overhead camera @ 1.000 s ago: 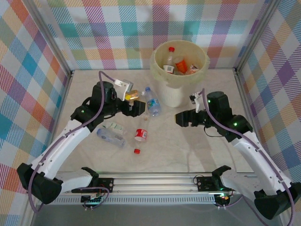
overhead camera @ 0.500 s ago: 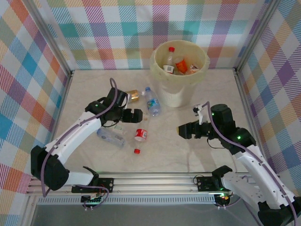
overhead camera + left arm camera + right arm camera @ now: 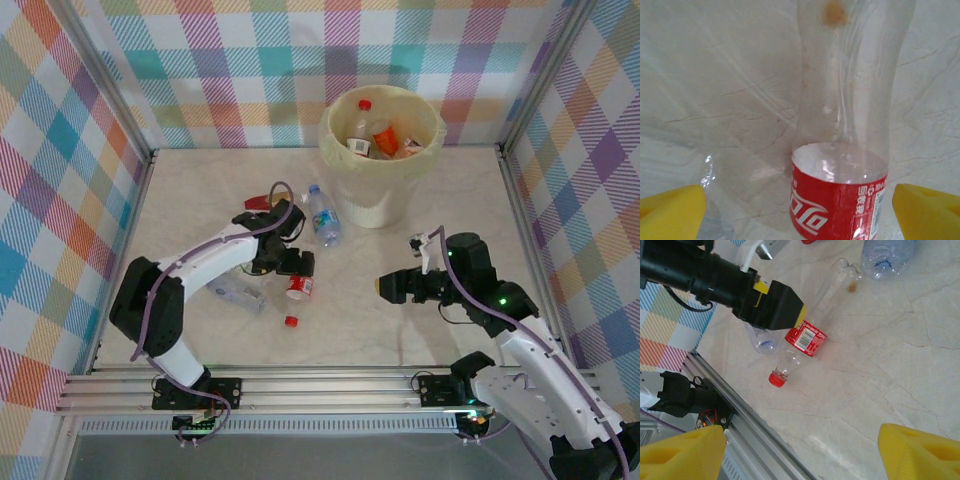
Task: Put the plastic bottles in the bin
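A clear bottle with a red label [image 3: 298, 287] lies on the table, its red cap [image 3: 290, 321] toward the near edge. My left gripper [image 3: 291, 262] hangs open right over it. In the left wrist view the bottle [image 3: 840, 200] sits between the yellow fingertips [image 3: 670, 210], which stand well apart from it. A blue-labelled bottle [image 3: 322, 215] lies beside the cream bin [image 3: 345, 200], which holds several bottles. Another clear bottle [image 3: 237, 290] lies left of the red-labelled one. My right gripper [image 3: 388, 287] is open above bare table, with nothing between its fingers [image 3: 920, 450].
The right wrist view has the red-labelled bottle [image 3: 806, 338], the left gripper's black body [image 3: 775, 305] over it, and the metal rail [image 3: 740, 425] at the near edge. Checked walls close the table on three sides. Bare table lies between the arms.
My left arm has come down over the red-labelled bottle. My right arm has drawn back a little toward the near edge.
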Controlling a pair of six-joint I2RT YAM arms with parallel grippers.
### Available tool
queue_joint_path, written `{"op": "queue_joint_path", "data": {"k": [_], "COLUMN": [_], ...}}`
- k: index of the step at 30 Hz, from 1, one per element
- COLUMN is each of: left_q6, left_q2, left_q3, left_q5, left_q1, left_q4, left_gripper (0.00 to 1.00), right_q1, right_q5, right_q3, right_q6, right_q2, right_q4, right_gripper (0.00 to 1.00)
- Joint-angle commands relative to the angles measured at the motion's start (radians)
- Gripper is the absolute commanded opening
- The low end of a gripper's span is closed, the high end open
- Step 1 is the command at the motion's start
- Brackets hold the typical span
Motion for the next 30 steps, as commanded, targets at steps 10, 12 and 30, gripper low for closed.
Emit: {"op": "queue_joint_path", "data": {"k": [10,12,30], "left_q6": [-0.053,-0.056,-0.007], "left_q2": [0.168,0.203,0.317], "left_q3": [0.107,0.137,0.261], "left_q5": [-0.007,0.006,-0.005], "left_q1": [-0.018,-0.019,-0.019], "left_q4": [0.092,0.094,0.063], "left_gripper": [0.90,0.89,0.65], "right_q1": [0.006,0.006,0.006], "right_q5": [-0.067,-0.068,0.016], "right_q3": [-0.143,-0.138,-0.161], "right_q6": [0.117,0.111,0.146], "right_q2": [-0.007,0.001,-0.049], "right_q4": [0.234,0.228,0.240], "right_gripper": [0.82,0.82,0.82]}}
